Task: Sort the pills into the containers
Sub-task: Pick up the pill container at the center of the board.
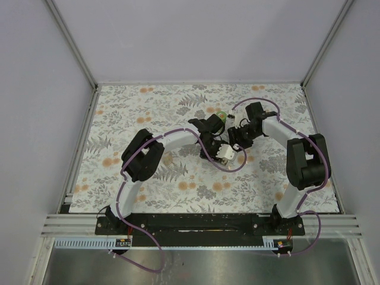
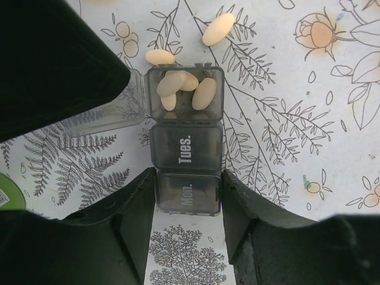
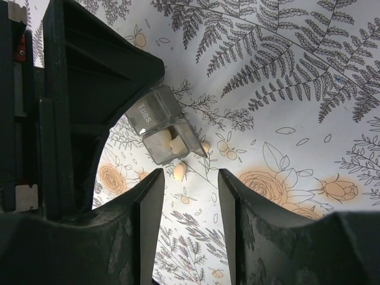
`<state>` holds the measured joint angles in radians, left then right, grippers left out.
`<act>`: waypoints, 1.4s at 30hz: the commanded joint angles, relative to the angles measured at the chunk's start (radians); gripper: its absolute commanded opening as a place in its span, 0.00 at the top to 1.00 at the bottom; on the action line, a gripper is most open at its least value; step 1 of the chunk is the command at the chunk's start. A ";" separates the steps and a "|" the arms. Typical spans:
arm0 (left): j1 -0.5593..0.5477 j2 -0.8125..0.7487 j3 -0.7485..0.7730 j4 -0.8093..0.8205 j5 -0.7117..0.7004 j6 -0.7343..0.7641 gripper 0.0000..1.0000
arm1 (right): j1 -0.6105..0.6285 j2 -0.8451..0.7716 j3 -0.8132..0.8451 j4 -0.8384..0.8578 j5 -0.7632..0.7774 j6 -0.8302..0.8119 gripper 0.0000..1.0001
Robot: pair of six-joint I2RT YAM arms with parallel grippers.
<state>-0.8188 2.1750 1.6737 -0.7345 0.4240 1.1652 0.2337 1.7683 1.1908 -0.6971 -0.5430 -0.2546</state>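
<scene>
- The table [image 1: 285, 107] has a grey leaf-and-flower print cloth on it, and everything happens around the middle, a bit toward the back.
- The left arm [image 1: 172, 141] and the right arm [image 1: 306, 160] both reach in toward the same spot, their wrists close together.
- The left gripper [image 2: 187, 199] is clamped on the pill organizer [image 2: 187, 145], with one finger pressed against each side of the "Mon." compartment.
- The right gripper [image 3: 190, 178] hangs over the table just beside the organizer. Its jaws are apart and there's nothing between them.
- The organizer sits flat on the cloth. "Mon." and "Tues." are closed, and the end compartment past "Tues." is open with its clear lid [image 2: 110, 113] flipped out sideways.
- There's a green thing [image 2: 8, 193] at the edge of the left wrist view, and I can't tell what it is.
- Four pills [image 2: 204, 93] lie piled in the open compartment.
- Two loose pills are still on the cloth just past that open end: one [image 2: 160, 57] almost touching the rim, the other [image 2: 218, 29] a bit farther out.
</scene>
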 commanded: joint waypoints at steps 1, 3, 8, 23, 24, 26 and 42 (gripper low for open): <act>-0.003 -0.021 -0.026 0.030 -0.044 -0.071 0.60 | 0.004 -0.010 0.021 0.041 -0.011 0.058 0.50; -0.003 -0.021 -0.023 0.030 -0.054 -0.093 0.59 | -0.007 -0.007 0.029 0.047 -0.014 0.084 0.50; -0.003 -0.014 -0.031 0.030 -0.064 -0.117 0.59 | -0.054 0.006 0.052 0.057 -0.026 0.176 0.50; -0.003 -0.021 -0.043 0.030 -0.068 -0.137 0.59 | -0.080 0.088 0.135 0.053 0.100 0.248 0.55; -0.003 -0.018 -0.043 0.030 -0.070 -0.139 0.59 | -0.080 0.095 0.142 0.053 0.106 0.248 0.56; -0.003 -0.020 -0.042 0.030 -0.070 -0.141 0.59 | -0.080 0.109 0.151 0.045 0.104 0.275 0.56; -0.003 0.008 0.000 0.032 -0.091 -0.225 0.60 | -0.030 0.131 0.145 0.024 0.086 0.268 0.58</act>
<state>-0.8219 2.1674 1.6562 -0.6746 0.3710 0.9886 0.1951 1.8862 1.3182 -0.6590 -0.4561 0.0067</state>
